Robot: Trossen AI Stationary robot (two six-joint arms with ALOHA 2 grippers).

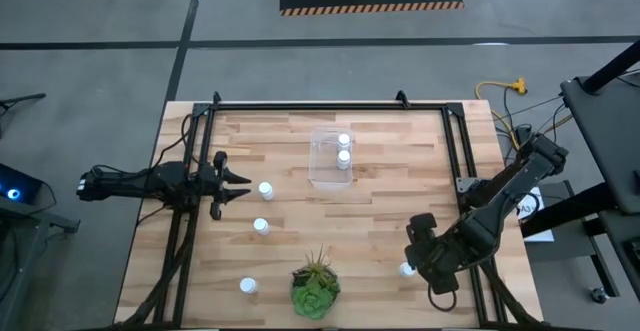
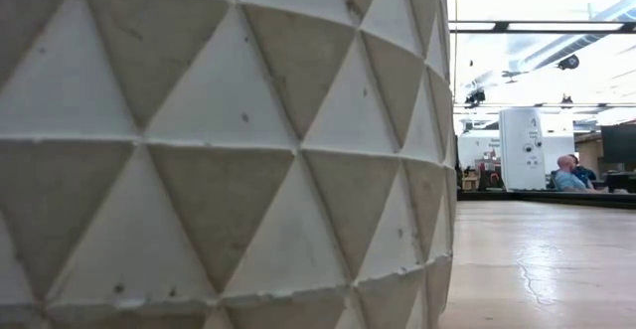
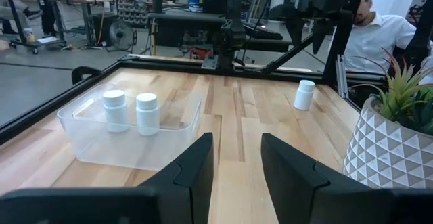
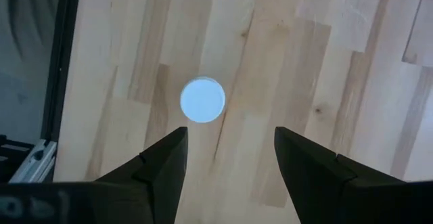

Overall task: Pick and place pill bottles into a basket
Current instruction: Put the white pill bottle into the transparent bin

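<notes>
The basket (image 1: 331, 158) is set on the bench (image 1: 380, 221) near its far edge, about midway across. Two pill bottles (image 1: 344, 148) are stood inside it, one behind the other. Two further bottles (image 1: 265, 189) (image 1: 261, 226) are placed to the left of the basket, nearer the front. Another bottle (image 1: 248, 286) is found near the front edge, just left of the plant (image 1: 316, 286). A last bottle (image 1: 407, 268) is stood toward the right side, directly beneath the right tool (image 4: 230, 158). The left tool (image 1: 240, 185) is held at the left side, beside the nearest bottle.
</notes>
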